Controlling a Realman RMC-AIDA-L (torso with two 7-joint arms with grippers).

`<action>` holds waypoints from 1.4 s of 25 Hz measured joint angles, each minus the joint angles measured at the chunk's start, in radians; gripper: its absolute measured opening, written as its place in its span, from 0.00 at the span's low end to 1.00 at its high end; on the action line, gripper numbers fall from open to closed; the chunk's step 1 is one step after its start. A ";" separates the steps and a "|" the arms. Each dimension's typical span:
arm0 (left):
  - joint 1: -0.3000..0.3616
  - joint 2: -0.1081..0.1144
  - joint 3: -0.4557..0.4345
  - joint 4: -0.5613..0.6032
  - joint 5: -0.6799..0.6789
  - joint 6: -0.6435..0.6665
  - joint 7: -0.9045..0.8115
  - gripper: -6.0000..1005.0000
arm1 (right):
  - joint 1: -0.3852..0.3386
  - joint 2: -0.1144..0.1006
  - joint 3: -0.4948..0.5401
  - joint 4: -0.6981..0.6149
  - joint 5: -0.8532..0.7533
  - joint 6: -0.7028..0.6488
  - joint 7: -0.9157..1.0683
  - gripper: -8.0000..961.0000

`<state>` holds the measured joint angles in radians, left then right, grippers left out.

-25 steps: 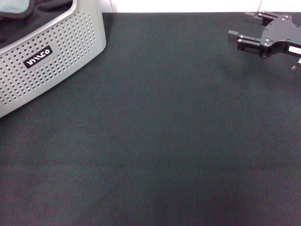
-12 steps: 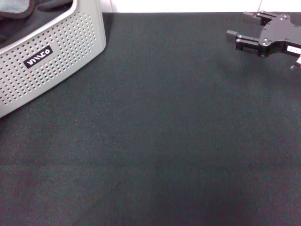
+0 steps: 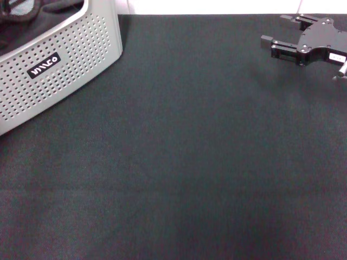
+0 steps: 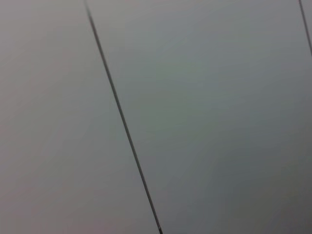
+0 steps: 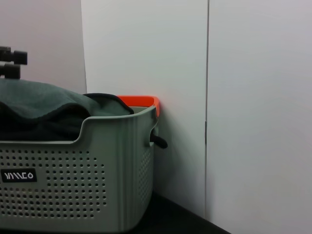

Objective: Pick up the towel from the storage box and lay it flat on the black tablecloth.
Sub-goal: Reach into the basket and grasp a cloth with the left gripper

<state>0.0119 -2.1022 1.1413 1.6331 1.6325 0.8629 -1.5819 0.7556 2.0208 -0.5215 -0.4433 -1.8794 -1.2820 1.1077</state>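
1. Step in hand, by judgement: the pick-up has not begun. Nothing lies on the black tablecloth (image 3: 184, 157), and no gripper holds any fabric.
2. Storage box (image 3: 51, 70): light grey, perforated walls, black logo plate facing the robot. It stands on the tablecloth at the far left corner of the head view.
3. Box contents, right wrist view: a heap of dark grey-green fabric with a black edge rises above the rim of the storage box (image 5: 87, 165). At the far corner an orange strip (image 5: 141, 101) shows above the rim. This may be the plush face of the towel; it cannot be confirmed. The grey heap (image 5: 53, 105) may be its back side.
4. Right gripper (image 3: 287, 33): at the far right over the tablecloth, well apart from the box, fingers pointing toward the box side. The two fingers stand separated with nothing between them, so the jaws are parted and empty.
5. Left gripper: fingertips just showing at the top left corner of the head view, over the box. Its wrist camera shows only a plain pale panel (image 4: 195, 97) with a thin dark seam. The jaws are open.
6. Next move, by judgement: the left gripper must descend onto the heaped fabric, pinch an edge, then lift it clear of the wall.
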 joint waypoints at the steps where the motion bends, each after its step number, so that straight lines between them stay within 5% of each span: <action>1: 0.004 0.000 0.004 -0.001 0.000 -0.001 0.010 0.73 | 0.000 0.000 0.000 0.000 0.000 0.000 0.000 0.74; 11: 0.033 -0.002 0.046 -0.025 0.000 -0.075 0.178 0.73 | 0.004 0.001 0.000 0.000 0.000 0.002 0.006 0.74; 28: 0.118 -0.002 0.287 -0.035 -0.001 -0.375 0.476 0.73 | 0.012 0.001 0.000 0.003 0.000 0.014 0.009 0.74; 35: 0.108 0.000 0.312 -0.035 0.002 -0.440 0.534 0.73 | 0.013 0.001 0.000 0.007 0.000 0.015 0.010 0.74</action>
<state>0.1199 -2.1021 1.4533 1.5984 1.6346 0.4232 -1.0478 0.7686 2.0218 -0.5215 -0.4364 -1.8791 -1.2671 1.1180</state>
